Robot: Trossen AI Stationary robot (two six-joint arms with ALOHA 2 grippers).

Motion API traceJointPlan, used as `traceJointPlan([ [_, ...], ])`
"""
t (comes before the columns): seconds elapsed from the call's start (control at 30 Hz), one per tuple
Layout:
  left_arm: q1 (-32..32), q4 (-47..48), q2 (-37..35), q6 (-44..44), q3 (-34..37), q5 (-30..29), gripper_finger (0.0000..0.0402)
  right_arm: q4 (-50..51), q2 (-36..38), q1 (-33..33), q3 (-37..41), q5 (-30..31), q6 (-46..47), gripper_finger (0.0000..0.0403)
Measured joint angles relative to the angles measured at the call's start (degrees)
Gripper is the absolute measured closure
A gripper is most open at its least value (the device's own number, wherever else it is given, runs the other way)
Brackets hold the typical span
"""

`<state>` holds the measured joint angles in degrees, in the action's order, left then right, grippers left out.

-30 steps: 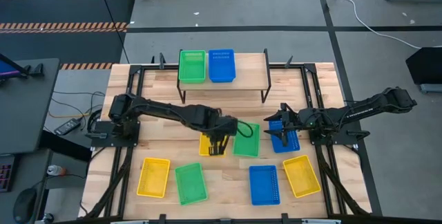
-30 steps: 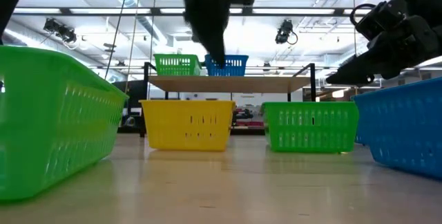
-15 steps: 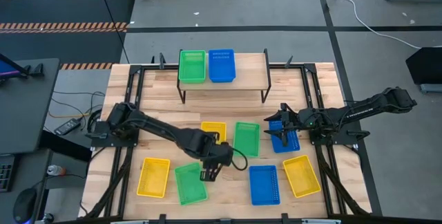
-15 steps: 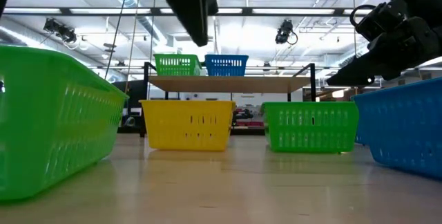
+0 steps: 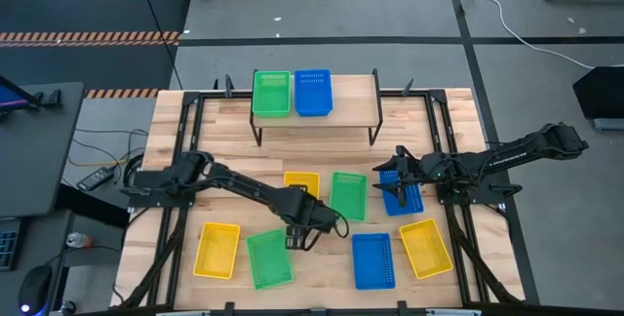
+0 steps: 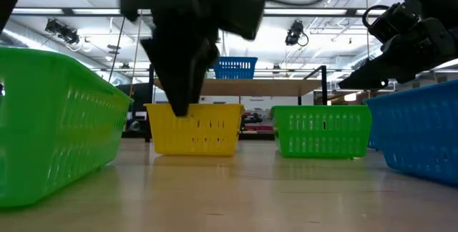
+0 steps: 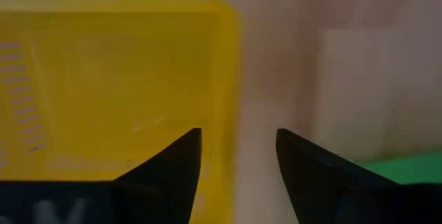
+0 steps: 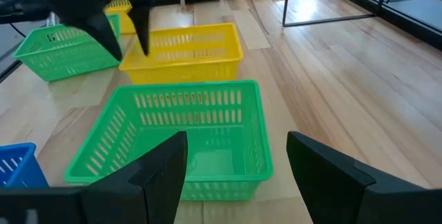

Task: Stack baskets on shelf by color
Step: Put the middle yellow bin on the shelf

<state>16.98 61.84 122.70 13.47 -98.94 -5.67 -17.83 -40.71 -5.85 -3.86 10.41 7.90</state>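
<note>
On the shelf (image 5: 351, 97) at the far side stand a green basket (image 5: 271, 93) and a blue basket (image 5: 312, 92). A yellow basket (image 5: 301, 185) rests on its bottom mid-table, with a green basket (image 5: 348, 196) beside it. My left gripper (image 5: 295, 238) hangs open at the yellow basket's near edge. In the left wrist view its fingers (image 7: 238, 141) stand on either side of the basket's rim (image 7: 226, 79); I see no touch. My right gripper (image 5: 398, 181) waits open over a blue basket (image 5: 404, 197).
Near the table's front edge lie a yellow basket (image 5: 217, 249), a green basket (image 5: 269, 258), a blue basket (image 5: 372, 259) and another yellow basket (image 5: 425, 248). The shelf's right half is bare board. In the low view the left gripper (image 6: 179, 81) hides the shelf's green basket.
My left gripper has gone from over the mid-table yellow basket toward the table's near edge. It has then come down in front of that basket. The yellow basket stays where it was on the table.
</note>
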Motion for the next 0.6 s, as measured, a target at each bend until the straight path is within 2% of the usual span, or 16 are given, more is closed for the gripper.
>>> traceJointPlan([
  [0.1,-0.73,-2.67,1.61,-0.6,0.0,0.18,0.0205,0.03,-0.02,-0.02,0.0,-0.02,-0.04,0.0149],
  [0.2,-1.16,-2.98,2.97,-1.08,0.0,-0.51,0.0228,0.37,-0.03,0.0,0.0,-0.06,-0.07,0.0149],
  [0.27,-1.47,-1.79,3.1,-2.23,0.0,-0.54,0.0263,0.87,-0.04,-0.01,0.0,-0.1,-0.08,0.0149],
  [0.4,-2.48,-1.44,2.5,-2.31,0.04,-0.61,0.0371,2.06,-0.07,-0.02,0.0,-0.15,-0.11,0.0149],
  [0.43,-2.76,-1.34,2.14,-2.25,-0.12,-0.84,0.0385,2.04,-0.07,-0.01,0.0,-0.14,-0.11,0.0149],
  [0.6,-3.09,1.88,1.41,-6.32,-5.75,-4.33,0.0395,2.23,-0.07,0.0,0.0,-0.13,0.0,0.0149],
])
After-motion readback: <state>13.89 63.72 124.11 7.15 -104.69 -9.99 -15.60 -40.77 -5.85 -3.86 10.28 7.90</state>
